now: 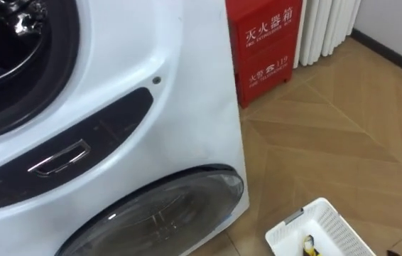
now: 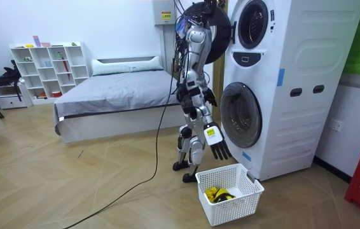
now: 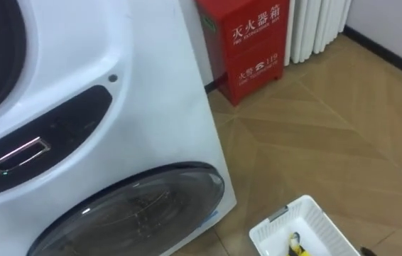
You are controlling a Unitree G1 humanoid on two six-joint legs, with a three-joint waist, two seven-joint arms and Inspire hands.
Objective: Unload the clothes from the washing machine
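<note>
Clothes: you see one yellow-and-black piece (image 2: 219, 194) lying in the white basket (image 2: 234, 213) on the floor, in neither hand.
Right hand (image 2: 218, 147): hangs low in front of the knees, just above the basket; fingers straight and spread, holding and touching nothing.
Left hand (image 2: 208, 97): at waist height by the lower door (image 2: 238, 114); it is open.
Room view: gives you the robot standing close before the stacked washing machine (image 2: 294, 95), with the upper door (image 2: 219, 25) swung open and the lower door closed.
Eye views: give you the upper drum mouth (image 1: 16, 64), a chrome handle (image 1: 60, 158) below it, and a red cabinet (image 1: 265, 43) beside the machine.
Room: wood floor (image 2: 72, 184); bed (image 2: 116, 95) and white shelf (image 2: 46, 70) behind the robot.
</note>
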